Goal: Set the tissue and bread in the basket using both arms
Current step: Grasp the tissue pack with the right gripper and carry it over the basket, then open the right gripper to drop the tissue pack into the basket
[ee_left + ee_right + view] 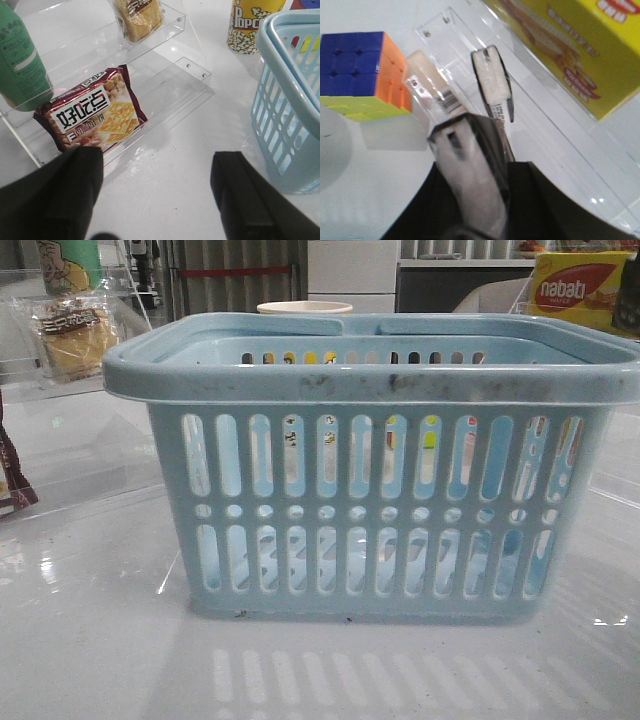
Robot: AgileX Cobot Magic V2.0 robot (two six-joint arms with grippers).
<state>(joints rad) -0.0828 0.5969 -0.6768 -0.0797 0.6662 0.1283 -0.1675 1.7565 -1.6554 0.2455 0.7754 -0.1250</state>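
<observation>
1. you are looking at the large light-blue slotted plastic basket (380, 490) sitting mid-table, and through its slots it is showing nothing that reads as tissue or bread, so judge both placements as not yet done.
2. your right gripper (470, 165) is pinching the small flat black-and-white tissue pack (470, 170) between its jaws, near the clear acrylic shelf (530, 125), with a second white pack (492, 82) standing on that shelf, beside the yellow-and-red wafer box (570, 45) and the colourful puzzle cube (357, 70).
3. your left gripper (157, 185) is hanging with jaws spread wide and gripping nothing, over bare table just in front of the dark brown snack packet (95, 117).
4. the clear packet of tan-yellow bread slices (137, 17) is lying on the upper step of the left acrylic rack (175, 75), beyond that snack packet and next to a green bottle (20, 65).
5. the next move is probably asking you to carry the tissue over the basket rim, and to send the left jaws past the snack packet to the bread.
</observation>
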